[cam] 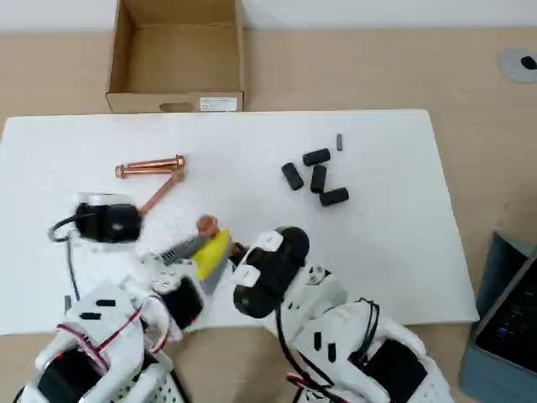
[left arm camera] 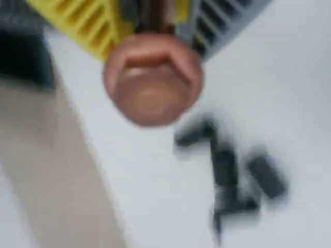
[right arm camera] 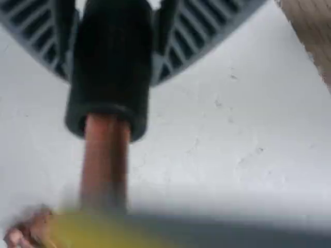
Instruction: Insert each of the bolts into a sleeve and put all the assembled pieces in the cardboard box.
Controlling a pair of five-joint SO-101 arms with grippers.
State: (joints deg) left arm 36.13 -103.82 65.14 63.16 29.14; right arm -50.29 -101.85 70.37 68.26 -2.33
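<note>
My left gripper (cam: 204, 243), with one yellow and one grey finger, is shut on a copper bolt (cam: 207, 225) just above the white mat (cam: 386, 252). In the left wrist view the bolt's head (left arm camera: 152, 77) points out of that gripper (left arm camera: 155, 13). My right gripper (cam: 241, 253) is shut on a black sleeve (right arm camera: 111, 67), and the bolt's shank (right arm camera: 103, 165) enters the sleeve's open end. Three more copper bolts (cam: 151, 167) lie at the mat's left. Several loose black sleeves (cam: 317, 178) lie right of centre. The cardboard box (cam: 176, 102) stands open beyond the mat's far left edge.
A black device with a cable (cam: 109, 222) above the mat's left side is part of my left arm. A small dark piece (cam: 339, 142) lies beside the sleeves. A dark blue-grey case (cam: 508, 319) stands off the mat at the right.
</note>
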